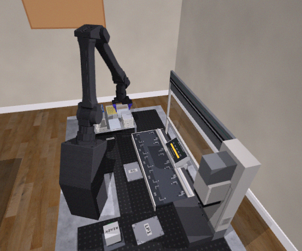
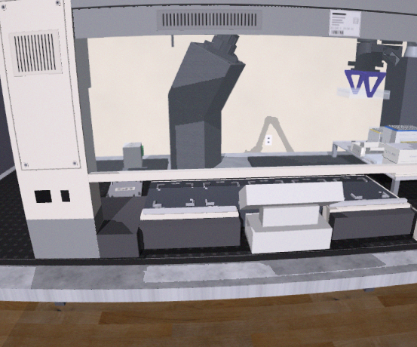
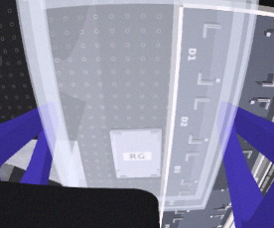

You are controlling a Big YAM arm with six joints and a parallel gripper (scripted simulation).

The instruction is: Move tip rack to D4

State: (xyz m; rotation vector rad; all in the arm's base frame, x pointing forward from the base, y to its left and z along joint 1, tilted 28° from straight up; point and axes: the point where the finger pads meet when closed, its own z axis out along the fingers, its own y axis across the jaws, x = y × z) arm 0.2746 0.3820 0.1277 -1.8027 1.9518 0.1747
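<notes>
My gripper [image 1: 122, 103] [image 2: 366, 90] [image 3: 137, 111] is shut on a clear tip-rack cover [image 1: 122, 107] [image 2: 342, 91] [image 3: 104, 74] and holds it level, high above the SHELF [image 1: 114, 130] [image 2: 344, 143]. On the SHELF an uncovered rack [image 1: 127, 119] with a blue plate [image 2: 405, 133] shows pale tips on top. A rack with a yellow plate [image 1: 111, 109] [image 2: 407, 152] stands beside it. The wrist view looks down through the cover at the regrip nest RG [image 3: 137, 155] and the deck's brackets near D1 [image 3: 192, 51]. The long grey deck [image 1: 146, 153] [image 2: 219, 196] lies bare of labware.
Other covered items [image 1: 114, 124] [image 2: 362, 148] stand on the SHELF. The RG nest [image 1: 134, 172], the LP1 pad [image 1: 147, 229] and the READY button [image 1: 112, 230] lie left of and in front of the deck. The machine's gantry [image 1: 203, 113] runs along the deck's right side.
</notes>
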